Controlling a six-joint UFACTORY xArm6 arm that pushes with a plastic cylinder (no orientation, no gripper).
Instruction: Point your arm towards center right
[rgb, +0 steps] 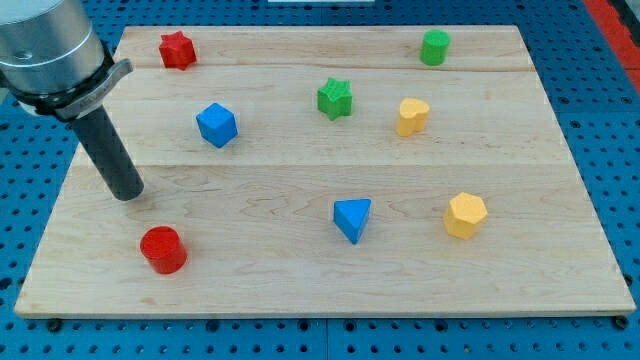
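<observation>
My tip (127, 194) rests on the wooden board (300, 280) at the view's left, at mid height. The dark rod rises from it toward the view's top left into the grey arm. A red cylinder (162, 249) lies just below and to the right of the tip. A blue cube (216, 124) lies above and to the right of the tip. The board's centre right holds a yellow block (411, 116) and a yellow hexagonal block (465, 215), both far from the tip.
A red star (177, 49) sits at the top left, a green cylinder (434, 47) at the top right, a green star (335, 98) above centre, and a blue triangular block (352, 218) below centre. A blue perforated table surrounds the board.
</observation>
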